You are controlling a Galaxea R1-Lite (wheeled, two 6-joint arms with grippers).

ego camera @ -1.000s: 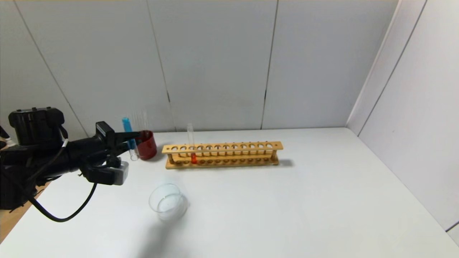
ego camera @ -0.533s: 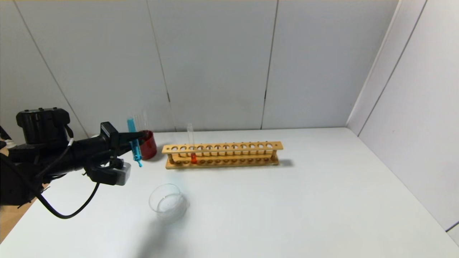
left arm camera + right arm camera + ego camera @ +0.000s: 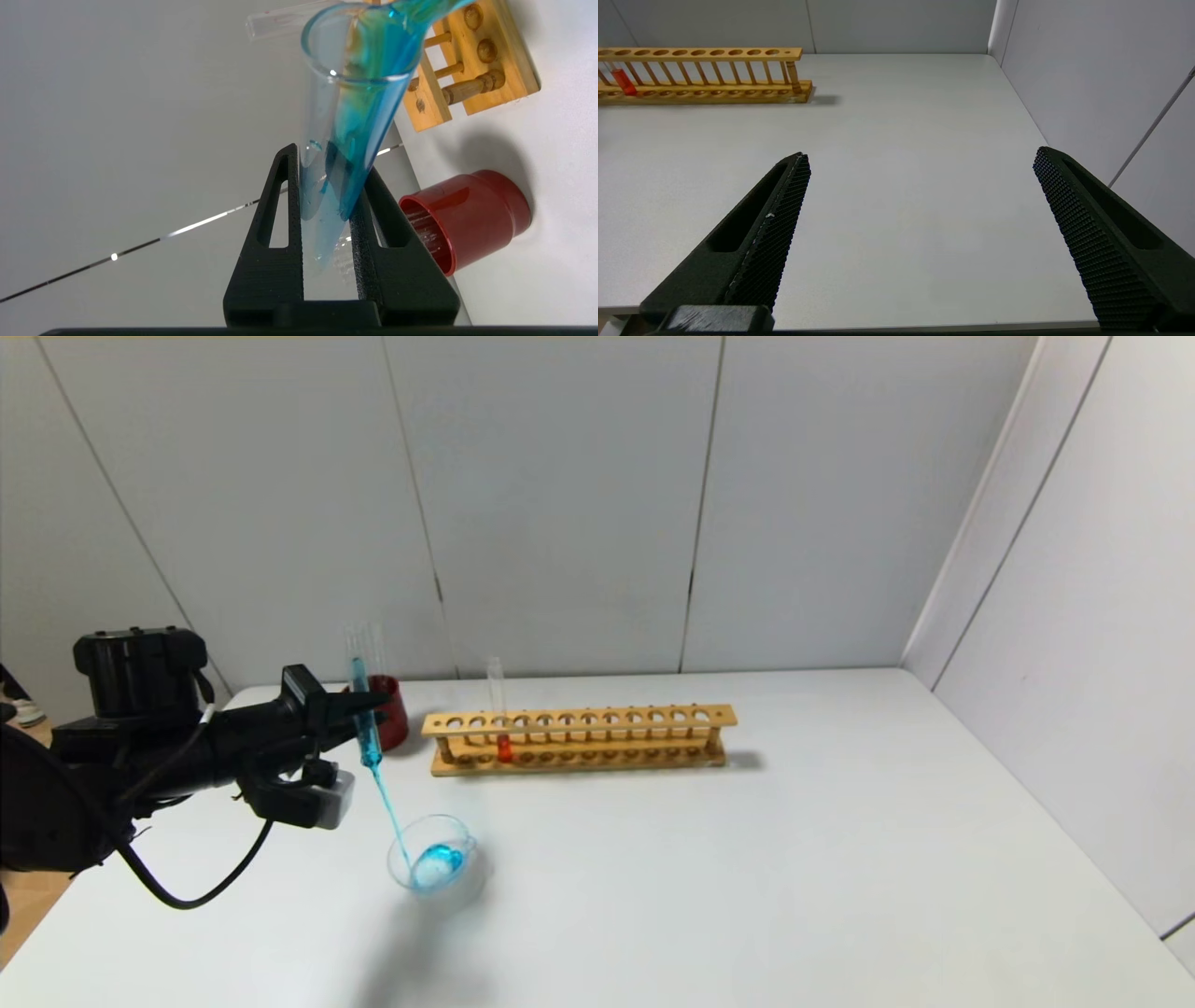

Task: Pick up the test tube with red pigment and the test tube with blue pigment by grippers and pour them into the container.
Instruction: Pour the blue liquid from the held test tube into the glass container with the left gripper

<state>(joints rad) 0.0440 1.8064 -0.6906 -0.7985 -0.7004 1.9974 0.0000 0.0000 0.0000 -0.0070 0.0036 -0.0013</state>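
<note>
Pouring a thin blue stream, the left gripper (image 3: 369, 705) holds the test tube with blue pigment (image 3: 364, 714) upended over the table (image 3: 747, 877), its two fingers clamped tight around the glass partway along the tube. The tube's mouth points down and slightly toward the container (image 3: 439, 863), which sits on the table below and a little nearer the robot. The stream lands inside the dish, where a small blue pool has gathered at the bottom. In the left wrist view the blue liquid coats one side of the tube (image 3: 355, 121) as it runs toward the rim.

Just behind the gripper stands a dark red cup (image 3: 387, 709), with clear empty tubes rising from it. Beside that, the wooden rack (image 3: 579, 737) stretches across the table, and the test tube with red pigment (image 3: 499, 723) stands upright in one of the holes near its left end, its tip orange-red.

The right gripper (image 3: 920, 186) hangs off to the right side over bare table, well apart from everything, its fingers spread wide.
</note>
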